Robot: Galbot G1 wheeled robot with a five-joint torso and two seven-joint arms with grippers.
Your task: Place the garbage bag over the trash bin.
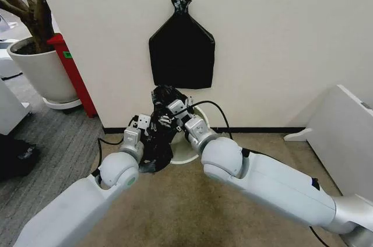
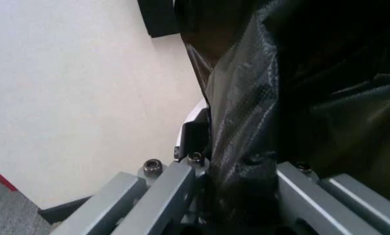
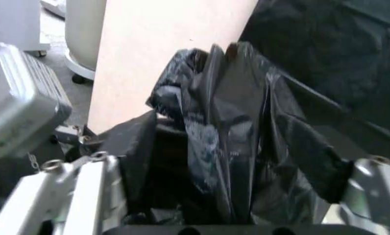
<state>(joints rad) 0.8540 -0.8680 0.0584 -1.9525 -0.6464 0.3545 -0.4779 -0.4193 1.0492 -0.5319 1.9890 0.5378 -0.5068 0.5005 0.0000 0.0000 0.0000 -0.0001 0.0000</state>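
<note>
The garbage bag (image 1: 158, 142) is a crinkled black sheet hanging between my two grippers, low against the wall. Behind and below it, the trash bin (image 1: 187, 158) shows part of its white rim on the floor. My left gripper (image 1: 148, 127) is shut on the bag; in the left wrist view the plastic (image 2: 280, 98) is pinched between the grey fingers (image 2: 162, 196). My right gripper (image 1: 169, 113) is just right of the left one and is closing on a bunched fold of the bag (image 3: 228, 112), which sticks out past its fingers (image 3: 90, 181).
A flat black bundle with a knotted neck (image 1: 182, 55) hangs on the wall above the bin. A large white plant pot (image 1: 41, 72) and a red box (image 1: 73, 72) stand to the left. A white panel (image 1: 344, 136) leans at the right. Open carpet lies in front.
</note>
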